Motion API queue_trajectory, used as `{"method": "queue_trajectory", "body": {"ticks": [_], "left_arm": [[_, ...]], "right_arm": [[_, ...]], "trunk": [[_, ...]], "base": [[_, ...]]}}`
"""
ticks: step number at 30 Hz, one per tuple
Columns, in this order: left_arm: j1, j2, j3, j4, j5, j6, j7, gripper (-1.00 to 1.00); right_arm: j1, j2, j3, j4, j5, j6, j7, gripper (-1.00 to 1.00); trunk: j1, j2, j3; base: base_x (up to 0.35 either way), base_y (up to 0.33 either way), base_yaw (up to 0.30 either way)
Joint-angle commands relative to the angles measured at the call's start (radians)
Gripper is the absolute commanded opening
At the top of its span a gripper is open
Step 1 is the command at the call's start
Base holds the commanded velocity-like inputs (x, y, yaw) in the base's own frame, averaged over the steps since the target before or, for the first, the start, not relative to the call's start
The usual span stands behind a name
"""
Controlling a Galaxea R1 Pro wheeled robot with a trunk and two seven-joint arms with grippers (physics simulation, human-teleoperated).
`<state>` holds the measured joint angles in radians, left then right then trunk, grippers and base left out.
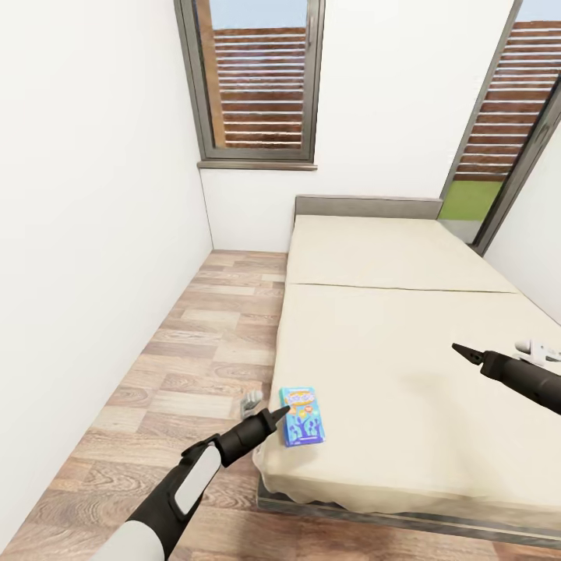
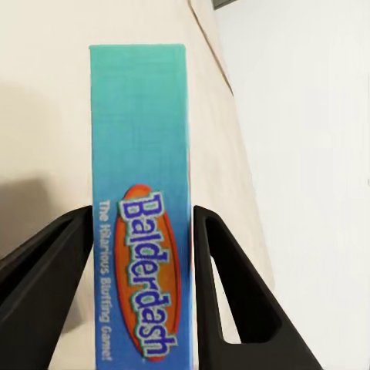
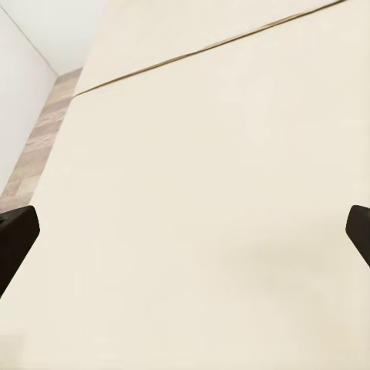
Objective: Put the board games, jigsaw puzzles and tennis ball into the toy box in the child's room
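Note:
A small blue board game (image 1: 302,417) printed "Balderdash" lies near the front left corner of the bed (image 1: 405,351), a beige mattress with a grey headboard. My left gripper (image 1: 279,413) reaches it from the floor side. In the left wrist view the box (image 2: 142,177) sits between the two black fingers (image 2: 54,285), which press on its long sides. My right gripper (image 1: 466,352) hovers over the right part of the mattress. Its fingertips (image 3: 15,235) are spread wide with bare mattress between them.
A strip of wood-plank floor (image 1: 195,343) runs between the white left wall and the bed. A small grey piece by the bed corner is part of my left arm. A white-grey piece at the bed's right edge is part of my right arm. Windows (image 1: 257,78) are behind.

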<state>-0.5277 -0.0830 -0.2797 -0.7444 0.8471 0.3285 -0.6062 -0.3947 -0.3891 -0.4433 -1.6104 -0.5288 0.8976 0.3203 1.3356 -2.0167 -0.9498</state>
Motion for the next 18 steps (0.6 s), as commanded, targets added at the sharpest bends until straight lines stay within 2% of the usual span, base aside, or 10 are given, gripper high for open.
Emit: {"method": "queue_trajectory", "body": {"ticks": [1, 7, 18], "left_arm": [[0.001, 0.001, -0.005, -0.005, 0.009, 0.008, 0.0, -1.0], [0.006, 0.002, -0.02, -0.024, 0.009, 0.01, 0.0, -1.0], [0.028, 0.007, -0.025, -0.079, 0.01, 0.014, -0.001, -1.0]], "right_arm": [[-0.001, 0.0, -0.002, 0.0, 0.006, 0.005, 0.008, 1.0], [-0.001, -0.001, -0.004, 0.0, 0.006, 0.005, 0.008, 1.0], [0.002, -0.001, -0.008, 0.0, 0.006, 0.006, 0.008, 1.0]], "trunk": [[0.0, 0.0, -0.001], [0.0, 0.0, -0.001], [0.0, 0.0, -0.001]], "base": [[0.0, 0.0, 0.0], [0.0, 0.0, 0.0], [0.0, 0.0, 0.0]]}}
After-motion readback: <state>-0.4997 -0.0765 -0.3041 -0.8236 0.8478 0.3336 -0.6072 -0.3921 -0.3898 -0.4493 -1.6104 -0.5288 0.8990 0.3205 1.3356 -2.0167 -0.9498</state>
